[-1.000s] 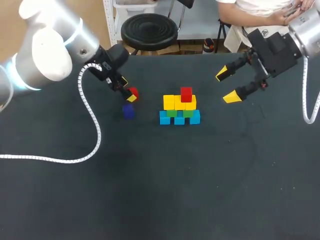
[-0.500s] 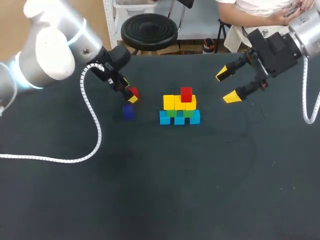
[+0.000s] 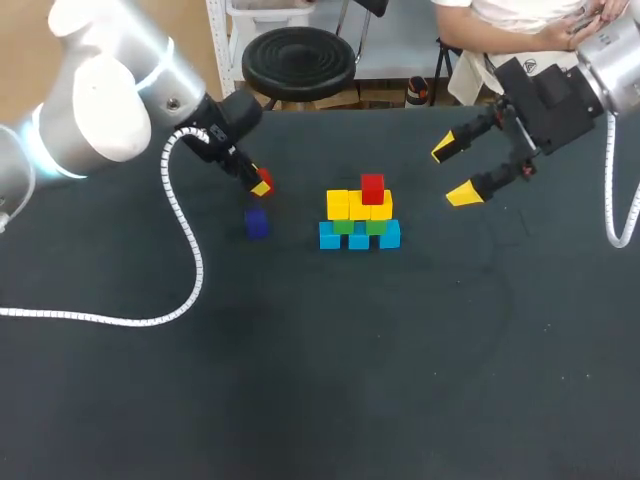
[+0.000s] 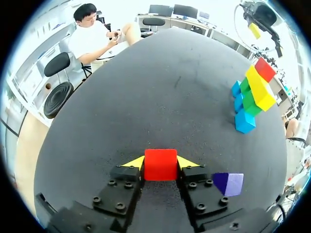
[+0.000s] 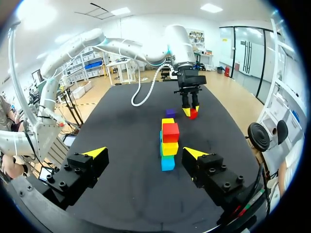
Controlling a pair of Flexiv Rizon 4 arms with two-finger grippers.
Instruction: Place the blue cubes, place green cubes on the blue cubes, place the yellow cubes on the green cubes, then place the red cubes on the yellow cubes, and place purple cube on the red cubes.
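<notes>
Take the stack (image 3: 360, 215) in the middle of the table (image 3: 400, 380) as your landmark. It has three blue cubes (image 3: 358, 240) at the base, green cubes (image 3: 343, 227) on those and a row of yellow cubes (image 3: 338, 204) above. One top red cube (image 3: 372, 187) sits on the yellow row, a little toward your right arm's side. Your left gripper (image 3: 261, 183) is off the stack's left side, well apart from it. It is clamped on a second red cube (image 4: 161, 165). In the left wrist view you can see both yellow fingertips (image 4: 134, 162) pressed against that cube from opposite sides. That held cube is still down at the table top or just above it. The purple cube (image 3: 257, 224) lies alone on the table, also on the stack's left side, just beside the left gripper and slightly nearer the stack's front row. The left wrist view shows it next to the gripper's right finger, not touching the held cube. Your right gripper (image 3: 453, 171) hangs off the stack's right side, well apart from it, its fingers spread wide with nothing between them. From the right wrist view, the stack stands ahead of those parted fingers. Your left gripper and the purple cube are beyond it.
</notes>
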